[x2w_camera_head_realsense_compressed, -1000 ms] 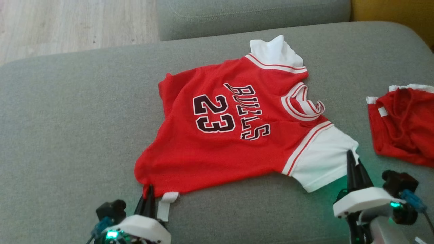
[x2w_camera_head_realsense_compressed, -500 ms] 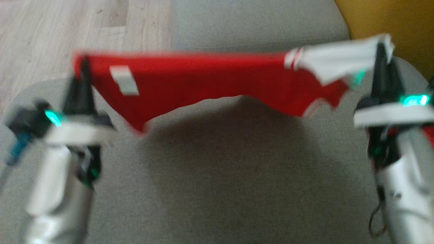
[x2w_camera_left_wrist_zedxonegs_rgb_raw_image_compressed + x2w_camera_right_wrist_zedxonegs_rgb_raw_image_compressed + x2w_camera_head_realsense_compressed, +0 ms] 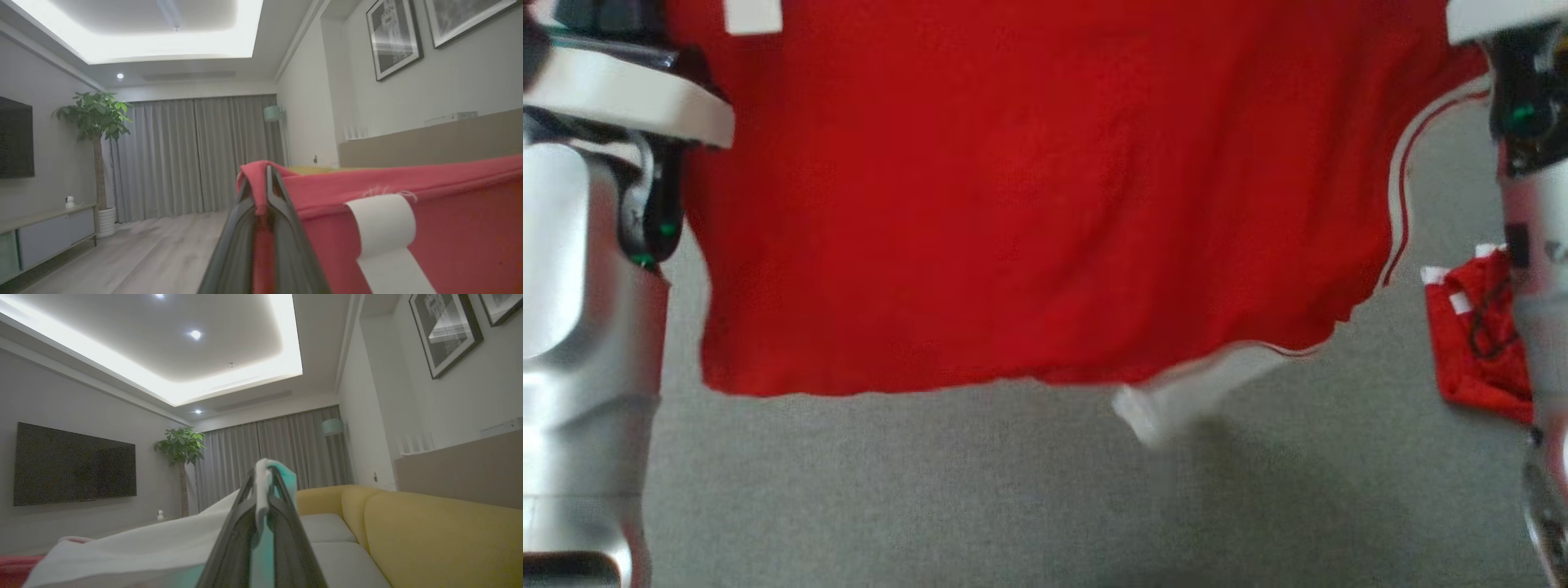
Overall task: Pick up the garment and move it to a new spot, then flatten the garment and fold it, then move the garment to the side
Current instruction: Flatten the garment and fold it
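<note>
The garment (image 3: 1029, 204), a red jersey with white sleeves, hangs spread in the air above the grey cushion (image 3: 931, 498). Its plain red back faces the head camera, and one white sleeve (image 3: 1176, 400) dangles below the hem. My left gripper (image 3: 267, 181) is shut on a red corner of the garment (image 3: 449, 228), beside a white label (image 3: 382, 228). My right gripper (image 3: 263, 473) is shut on the other white sleeve (image 3: 143, 547). Both pale forearms (image 3: 572, 327) flank the cloth, left and right.
A second red garment (image 3: 1474, 343) lies crumpled on the cushion at the right, beside my right forearm (image 3: 1531, 245). A yellow sofa (image 3: 429, 531) stands beyond the right gripper. Wooden floor (image 3: 143, 253) and a low cabinet (image 3: 41, 237) lie past the left gripper.
Both arms have lifted the garment off the cushion and raised it high, so it now hangs before the head camera. The head view has also shifted.
</note>
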You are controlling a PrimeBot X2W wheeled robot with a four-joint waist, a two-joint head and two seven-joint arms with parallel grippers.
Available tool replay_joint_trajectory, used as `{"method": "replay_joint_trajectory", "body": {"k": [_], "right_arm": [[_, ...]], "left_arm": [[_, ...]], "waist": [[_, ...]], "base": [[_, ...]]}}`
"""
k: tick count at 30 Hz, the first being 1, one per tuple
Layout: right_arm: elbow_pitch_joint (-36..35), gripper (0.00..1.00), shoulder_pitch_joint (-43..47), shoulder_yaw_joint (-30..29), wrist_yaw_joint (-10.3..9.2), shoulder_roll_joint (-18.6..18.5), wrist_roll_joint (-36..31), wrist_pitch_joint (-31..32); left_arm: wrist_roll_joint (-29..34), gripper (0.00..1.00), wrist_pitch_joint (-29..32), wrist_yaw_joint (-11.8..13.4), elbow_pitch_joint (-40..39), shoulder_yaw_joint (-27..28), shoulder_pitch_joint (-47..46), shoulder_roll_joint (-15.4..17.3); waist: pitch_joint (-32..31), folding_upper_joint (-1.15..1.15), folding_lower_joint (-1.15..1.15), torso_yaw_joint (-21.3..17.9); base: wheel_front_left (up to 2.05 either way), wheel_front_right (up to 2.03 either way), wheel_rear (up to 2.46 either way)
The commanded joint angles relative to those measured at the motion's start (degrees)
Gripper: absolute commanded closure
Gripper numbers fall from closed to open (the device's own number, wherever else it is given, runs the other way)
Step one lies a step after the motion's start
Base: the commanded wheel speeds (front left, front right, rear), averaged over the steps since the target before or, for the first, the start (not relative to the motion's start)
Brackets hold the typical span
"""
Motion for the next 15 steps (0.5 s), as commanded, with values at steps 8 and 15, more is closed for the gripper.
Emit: {"method": "replay_joint_trajectory", "body": {"k": [8, 15], "right_arm": [[10.4, 1.00, -19.0, -1.6, 0.37, 1.1, -6.5, -5.2], [15.5, 1.00, -29.8, -4.8, 0.37, 1.9, -9.7, -9.1]], "left_arm": [[3.3, 1.00, -4.5, 5.4, 8.2, 1.6, -12.4, 0.0], [2.7, 1.00, -11.6, 8.2, 11.5, 5.5, -20.1, -1.6]], "waist": [[13.5, 0.00, 0.00, 1.1], [18.1, 0.00, 0.00, 0.8]], "base": [[0.00, 0.00, 0.00], [0.00, 0.00, 0.00]]}}
